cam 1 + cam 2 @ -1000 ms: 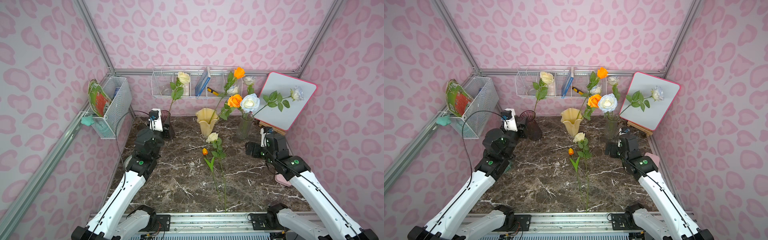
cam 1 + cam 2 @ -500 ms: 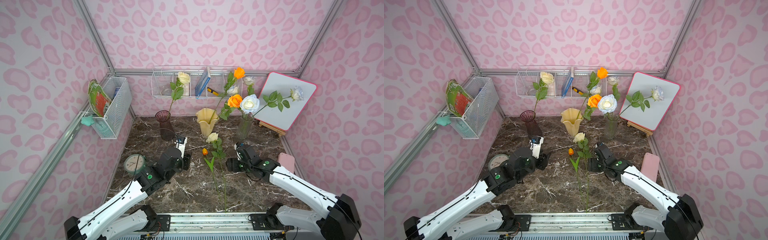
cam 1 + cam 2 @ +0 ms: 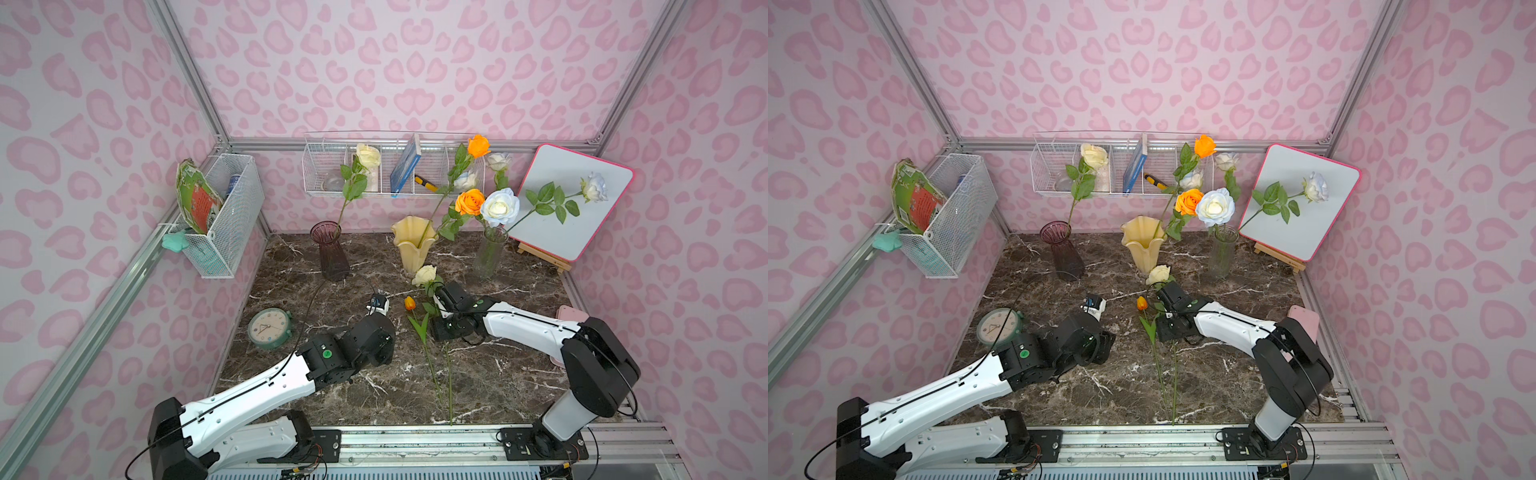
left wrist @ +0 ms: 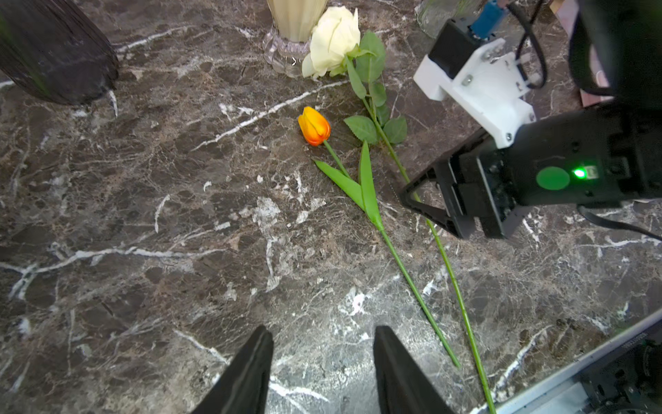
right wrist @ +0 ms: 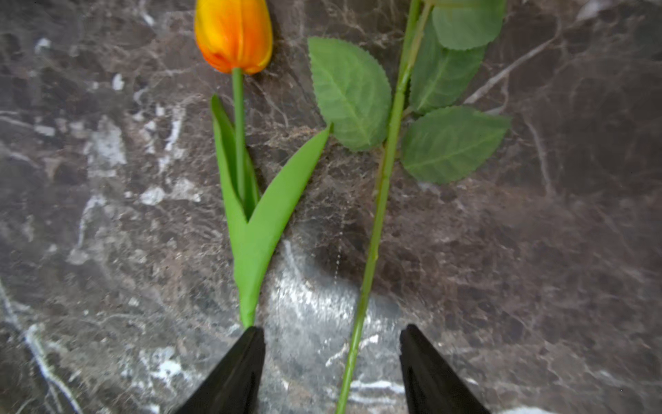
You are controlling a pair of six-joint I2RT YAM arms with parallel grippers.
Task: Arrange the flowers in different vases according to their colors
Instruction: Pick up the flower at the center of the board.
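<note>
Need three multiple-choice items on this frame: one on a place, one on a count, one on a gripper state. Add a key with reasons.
1. Where is the orange tulip?
A. in the purple vase
B. lying on the table
C. in the wire basket

2. How many flowers lie on the table?
A. one
B. two
C. four

3. The right gripper is:
A. shut on the orange tulip
B. open, astride the stem of the cream rose
C. shut on nothing

Key:
1 B, the orange tulip lies flat on the marble.
2 B, only the orange tulip and the cream rose lie there.
3 B, the right wrist view shows the rose stem between parted jaws.
</note>
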